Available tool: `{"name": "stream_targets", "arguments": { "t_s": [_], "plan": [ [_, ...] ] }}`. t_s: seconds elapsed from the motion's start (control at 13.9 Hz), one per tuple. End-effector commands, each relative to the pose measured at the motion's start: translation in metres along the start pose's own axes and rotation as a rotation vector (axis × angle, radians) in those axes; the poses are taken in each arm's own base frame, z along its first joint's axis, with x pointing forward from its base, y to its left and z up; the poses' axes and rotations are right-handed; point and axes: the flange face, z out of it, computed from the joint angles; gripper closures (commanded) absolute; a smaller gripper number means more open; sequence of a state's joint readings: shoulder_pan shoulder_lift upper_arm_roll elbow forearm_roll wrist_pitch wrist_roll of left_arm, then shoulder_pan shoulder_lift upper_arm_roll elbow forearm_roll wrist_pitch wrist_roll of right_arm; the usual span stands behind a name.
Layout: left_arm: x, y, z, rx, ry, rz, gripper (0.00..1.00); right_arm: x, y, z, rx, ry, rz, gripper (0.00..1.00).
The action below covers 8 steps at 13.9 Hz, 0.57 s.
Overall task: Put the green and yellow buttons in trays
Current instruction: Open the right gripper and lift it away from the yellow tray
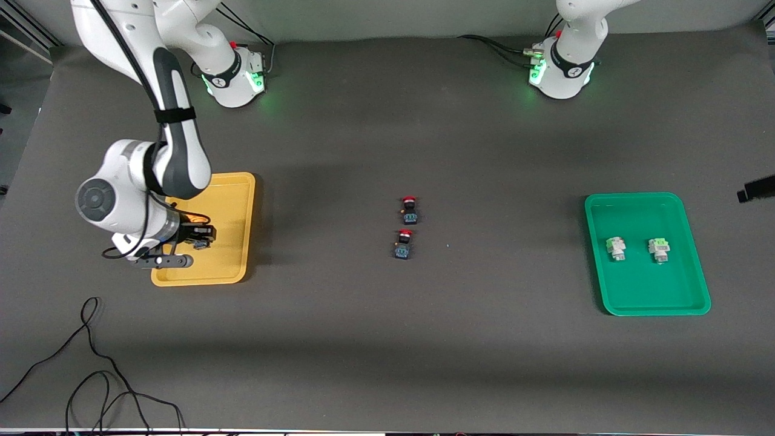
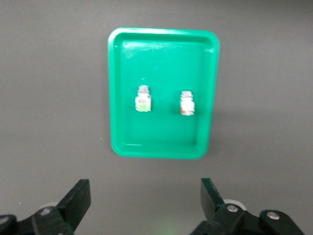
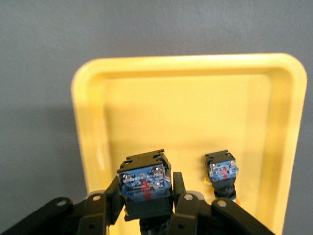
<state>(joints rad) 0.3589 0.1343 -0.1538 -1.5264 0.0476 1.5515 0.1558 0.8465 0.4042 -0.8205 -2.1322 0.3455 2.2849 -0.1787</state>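
- Over the yellow tray (image 1: 233,200), the right gripper (image 3: 146,208) has its jaws clamped on a black yellow-capped button (image 3: 145,185), held upright with its blue terminal end up; its cap is hidden.
- A second yellow-capped button (image 3: 222,172) lies in that tray just beside it, cap mostly hidden by the gripper.
- Both green buttons (image 2: 143,99) (image 2: 186,104) lie side by side in the green tray (image 2: 122,73), long axes parallel.
- The left gripper (image 2: 144,203) moves above the table near the green tray, jaws wide.
- Two red buttons (image 1: 410,209) sit mid-table (image 1: 387,339) on dark grey matting; loose cable (image 1: 91,375) trails at one corner.
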Motion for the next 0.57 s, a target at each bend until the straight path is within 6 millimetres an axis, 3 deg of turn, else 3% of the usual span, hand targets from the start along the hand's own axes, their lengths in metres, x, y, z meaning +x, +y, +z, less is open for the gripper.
{"name": "stream_targets", "arguments": {
  "t_s": [0.0, 0.29, 0.43, 0.5],
  "plan": [
    [-0.025, 0.06, -0.02, 0.011, 0.016, -0.004, 0.0, -0.008, 0.0, 0.026, 0.016, 0.018, -0.027, 1.0],
    [-0.05, 0.135, -0.033, 0.018, 0.033, 0.016, 0.0, -0.013, -0.001, 0.069, 0.099, 0.013, -0.038, 1.0],
    [-0.056, 0.161, -0.042, 0.015, 0.051, 0.047, 0.0, -0.016, -0.008, 0.075, 0.089, 0.005, -0.049, 1.0],
    [-0.06, 0.164, -0.046, 0.014, 0.059, 0.054, 0.0, -0.016, -0.008, 0.075, 0.09, 0.004, -0.05, 1.0]
  ]
}}
